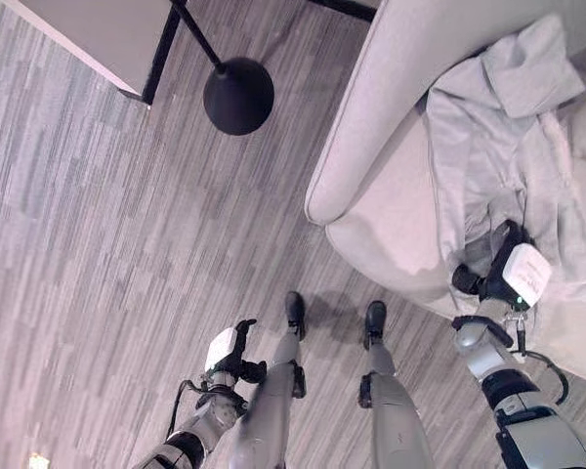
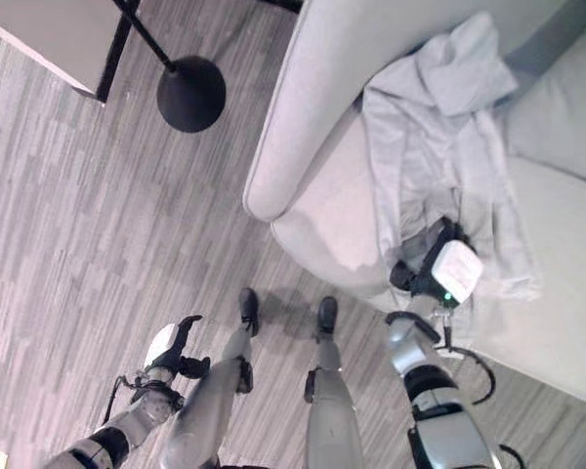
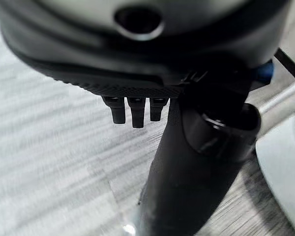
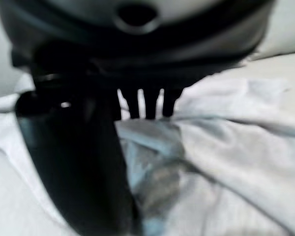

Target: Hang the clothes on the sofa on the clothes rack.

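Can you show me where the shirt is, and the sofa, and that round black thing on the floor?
shirt [image 1: 498,147], left eye view, on its crumpled middle.
sofa [image 1: 391,88], left eye view, on its armrest.
round black base [image 1: 238,95], left eye view, on its top.

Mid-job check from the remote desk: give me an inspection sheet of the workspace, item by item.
Surface: pale sofa, seat and rounded arm in view, standing on grey striped carpet.
Job's things: light grey garment lying crumpled across the sofa seat and back, not yet lifted.
Clutter: nothing seen.
Hands: right hand on the garment's lower edge, cloth bunched against its fingers; it is open, not gripping yet. Left hand low over the carpet, fingers relaxed, holding nothing.
Cables: nothing seen apart from the robot's own.
Surroundings: black round stand base with a thin pole, beside a pale table corner.
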Robot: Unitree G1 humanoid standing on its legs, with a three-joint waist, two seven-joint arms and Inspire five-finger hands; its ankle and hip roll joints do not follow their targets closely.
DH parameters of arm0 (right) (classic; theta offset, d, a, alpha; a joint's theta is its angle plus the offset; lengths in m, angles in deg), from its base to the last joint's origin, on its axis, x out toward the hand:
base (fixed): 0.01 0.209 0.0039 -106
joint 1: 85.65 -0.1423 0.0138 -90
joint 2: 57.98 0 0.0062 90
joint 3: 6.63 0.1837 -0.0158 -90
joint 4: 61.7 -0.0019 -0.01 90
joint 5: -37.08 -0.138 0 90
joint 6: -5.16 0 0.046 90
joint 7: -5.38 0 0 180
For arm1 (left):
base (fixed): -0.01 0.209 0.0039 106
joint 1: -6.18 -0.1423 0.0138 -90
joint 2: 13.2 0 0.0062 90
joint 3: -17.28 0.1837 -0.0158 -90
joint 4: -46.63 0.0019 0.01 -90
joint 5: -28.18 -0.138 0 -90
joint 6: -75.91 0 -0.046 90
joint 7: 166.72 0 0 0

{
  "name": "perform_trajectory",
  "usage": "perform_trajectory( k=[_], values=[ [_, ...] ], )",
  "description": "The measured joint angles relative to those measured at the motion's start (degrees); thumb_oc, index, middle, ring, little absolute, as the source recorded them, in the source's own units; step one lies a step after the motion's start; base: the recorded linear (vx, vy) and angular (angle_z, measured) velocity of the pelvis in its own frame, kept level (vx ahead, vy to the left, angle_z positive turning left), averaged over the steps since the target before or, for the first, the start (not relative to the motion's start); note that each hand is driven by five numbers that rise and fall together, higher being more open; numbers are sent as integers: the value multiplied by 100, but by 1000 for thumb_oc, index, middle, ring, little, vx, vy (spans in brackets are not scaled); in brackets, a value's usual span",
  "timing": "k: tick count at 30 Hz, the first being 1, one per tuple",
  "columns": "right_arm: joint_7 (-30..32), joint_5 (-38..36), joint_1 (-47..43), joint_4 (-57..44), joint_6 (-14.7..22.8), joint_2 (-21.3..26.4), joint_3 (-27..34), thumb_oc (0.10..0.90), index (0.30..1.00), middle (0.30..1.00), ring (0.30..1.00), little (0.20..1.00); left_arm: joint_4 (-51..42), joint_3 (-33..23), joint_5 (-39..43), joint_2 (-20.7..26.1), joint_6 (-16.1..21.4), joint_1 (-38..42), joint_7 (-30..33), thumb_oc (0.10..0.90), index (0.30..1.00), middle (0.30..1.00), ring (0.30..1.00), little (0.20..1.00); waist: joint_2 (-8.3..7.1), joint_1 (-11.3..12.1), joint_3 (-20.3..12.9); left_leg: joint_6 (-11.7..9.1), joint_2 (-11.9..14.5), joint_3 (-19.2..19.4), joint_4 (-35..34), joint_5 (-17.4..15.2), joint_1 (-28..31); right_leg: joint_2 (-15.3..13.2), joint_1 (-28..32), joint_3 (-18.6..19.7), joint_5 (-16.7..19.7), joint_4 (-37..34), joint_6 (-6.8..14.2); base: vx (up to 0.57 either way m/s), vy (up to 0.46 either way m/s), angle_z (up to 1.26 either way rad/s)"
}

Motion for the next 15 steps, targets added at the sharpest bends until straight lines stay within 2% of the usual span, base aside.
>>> perform_trajectory(
  k=[2, 4, 5, 6, 7, 9, 11, 15],
  values=[
    [168, 85, -3, 64, 5, 158, -168, 800, 900, 900, 900, 900, -12, 364, -442, 113, -5, 215, 307, 800, 900, 900, 900, 900, -2, -10, 3, 6, -2, 44, 0, 7, -99, -2, -124, 58, 26, -1, 9, -25, -37, -11],
    [409, 132, -177, 259, 113, 173, -518, 800, 900, 900, 900, 900, -13, 556, -879, 202, -28, 498, 626, 800, 900, 900, 900, 900, -24, -132, 18, 20, -1, 55, 0, 43, -224, 0, -259, 79, 60, -1, 34, -10, -35, -6],
    [455, 151, -302, 417, 155, 140, -686, 698, 747, 747, 747, 747, -10, 580, -970, 208, -79, 580, 735, 800, 900, 900, 900, 900, -46, -159, 32, 16, 2, 56, 0, 53, -252, 3, -287, 82, 66, -1, 39, 0, 0, 0],
    [442, 163, -377, 537, 205, 89, -773, 450, 375, 375, 375, 375, -14, 583, -1051, 195, -120, 657, 802, 800, 900, 900, 900, 900, -59, -171, 41, 11, 7, 64, 0, 59, -265, 7, -306, 94, 78, -2, 33, -2, -39, -3],
    [439, 150, -496, 775, 263, -21, -850, 400, 300, 300, 300, 300, 2, 617, -1098, 188, -128, 740, 832, 800, 900, 900, 900, 900, -74, -190, 49, 3, 14, 63, -1, 66, -265, 15, -306, 95, 82, -2, 32, 13, -50, -2],
    [417, 52, -590, 1179, 409, -263, -1095, 400, 300, 300, 300, 300, 2, 689, -1129, 174, -135, 813, 912, 800, 900, 900, 900, 900, -81, -200, 49, -3, 24, 63, -1, 70, -264, 23, -306, 98, 69, -3, 52, 24, -53, -1],
    [498, -277, -757, 1408, 514, -587, -1103, 400, 300, 300, 300, 300, 100, 711, -1138, 162, -234, 806, 917, 800, 900, 900, 900, 900, -166, -261, 32, -19, 50, 50, -1, 81, -231, 49, -267, 81, 79, -2, 40, 0, 0, 0],
    [47, -800, -926, 1562, 694, -634, -1104, 400, 300, 300, 300, 300, 272, 704, -1186, 168, -325, 688, 873, 800, 900, 900, 900, 900, -263, -222, -5, -40, 89, 34, -1, 96, -57, 88, -85, 59, 107, -1, -1, 8, -3, 1]
  ],
)
